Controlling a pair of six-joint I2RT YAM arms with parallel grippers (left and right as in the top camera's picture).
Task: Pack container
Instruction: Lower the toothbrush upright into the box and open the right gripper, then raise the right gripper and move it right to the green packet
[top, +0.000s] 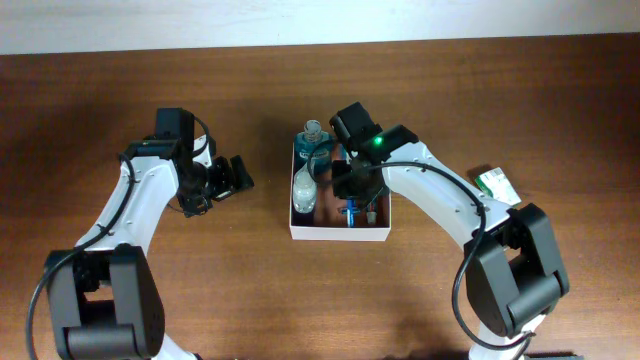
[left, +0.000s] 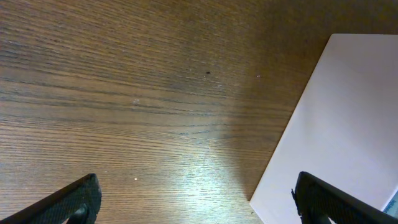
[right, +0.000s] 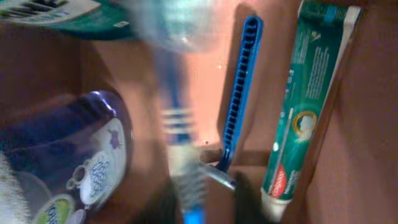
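The container (top: 338, 235), a shallow white box with a reddish-brown inside, sits at the table's middle. It holds a teal bottle (top: 312, 140) and a clear bottle (top: 304, 192) along its left side. My right gripper (top: 356, 192) hangs low inside it. In the right wrist view a blue razor (right: 239, 87) and a green toothpaste tube (right: 305, 106) lie on the floor beside a purple bottle (right: 87, 155). A blurred blue-and-white toothbrush (right: 180, 137) lies between the parted jaws of the right gripper (right: 208, 202), which stand wider than it. My left gripper (top: 235, 175) is open and empty, left of the box.
A small green-and-white packet (top: 497, 183) lies on the wooden table right of the box. In the left wrist view the box's white outer wall (left: 348, 124) fills the right side, with the left gripper (left: 199, 208) over bare wood.
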